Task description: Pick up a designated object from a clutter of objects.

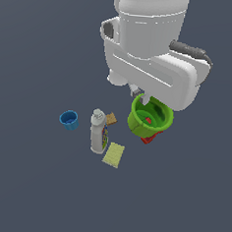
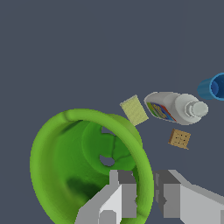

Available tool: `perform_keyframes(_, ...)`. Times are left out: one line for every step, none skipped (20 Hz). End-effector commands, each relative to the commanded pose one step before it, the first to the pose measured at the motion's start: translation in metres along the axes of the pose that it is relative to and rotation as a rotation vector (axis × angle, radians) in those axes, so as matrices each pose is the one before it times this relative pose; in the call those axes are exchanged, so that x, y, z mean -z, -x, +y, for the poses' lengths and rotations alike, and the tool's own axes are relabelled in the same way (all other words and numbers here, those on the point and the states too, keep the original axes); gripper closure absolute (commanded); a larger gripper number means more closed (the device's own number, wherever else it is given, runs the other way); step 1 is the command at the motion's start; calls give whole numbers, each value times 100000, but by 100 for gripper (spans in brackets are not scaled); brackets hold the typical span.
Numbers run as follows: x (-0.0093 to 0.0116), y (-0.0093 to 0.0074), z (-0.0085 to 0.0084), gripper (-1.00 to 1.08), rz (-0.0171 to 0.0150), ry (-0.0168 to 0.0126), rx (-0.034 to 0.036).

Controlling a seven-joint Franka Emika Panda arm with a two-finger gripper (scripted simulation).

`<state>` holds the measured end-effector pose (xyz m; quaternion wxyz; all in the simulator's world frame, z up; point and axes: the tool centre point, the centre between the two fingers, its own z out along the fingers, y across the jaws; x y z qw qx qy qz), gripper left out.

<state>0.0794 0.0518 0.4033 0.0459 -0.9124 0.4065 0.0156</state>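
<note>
Tool (image 2: 146, 197) clamped across the rim wall of the lime-green cup (image 2: 74, 170): one finger (image 2: 118, 197) inside the bowl, the other outside, wall pinched between. Cup tilted, mouth turned sideways toward the wrist camera. Appears lifted clear of the surface (image 1: 28, 190) in the exterior view, hanging directly under the tool (image 1: 141, 96); actual clearance not confirmable.

Red power drill (image 1: 151, 136) partly visible just beneath and behind the cup, red also showing through the cup's mouth. Contact between the two cannot be determined.

Remaining clutter well clear of the tool: white bottle (image 1: 99, 131) standing upright, small tan block (image 1: 111, 118) near it, yellow sponge (image 1: 114, 154) by its base, blue cup (image 1: 68, 119) farthest off.

Risks noted:
- Single-wall pinch on a thick, curved rim, with the cup's bulk hanging off to one side. Likely cause of rotation or slip within the grip under any quick movement.
- Grip seated near the finger ends only; shallow purchase, liable to peel off the rim.
- Drill close below; a snag or drag possible if the cup's lower edge catches it.
- Drop would land on the drill.
</note>
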Motion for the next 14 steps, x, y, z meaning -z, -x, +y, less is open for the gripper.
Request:
perform_keyframes(1725, -401, 282, 108, 47, -70, 86)
perform_keyframes(508, -144, 82, 108, 0, 0, 0)
perform_keyframes(454, -130, 72, 108, 0, 0, 0)
perform_keyframes(390, -92, 38, 108, 20, 34, 29)
perform_keyframes(347, -101, 53, 108, 0, 0, 0)
perform_keyframes(295, -87, 43, 108, 0, 0, 0)
perform_keyframes(243, -73, 33, 108, 0, 0, 0)
perform_keyframes(192, -60, 23, 108, 0, 0, 0)
perform_keyframes(142, -47, 12, 108, 0, 0, 0)
perform_keyframes(94, -34, 2, 108, 0, 0, 0)
perform_keyframes(45, -22, -8, 108, 0, 0, 0)
perform_keyframes(-2, -9, -18, 108, 0, 0, 0)
perform_keyframes(-46, 3, -27, 108, 0, 0, 0)
perform_keyframes(-27, 4, -12, 108, 0, 0, 0)
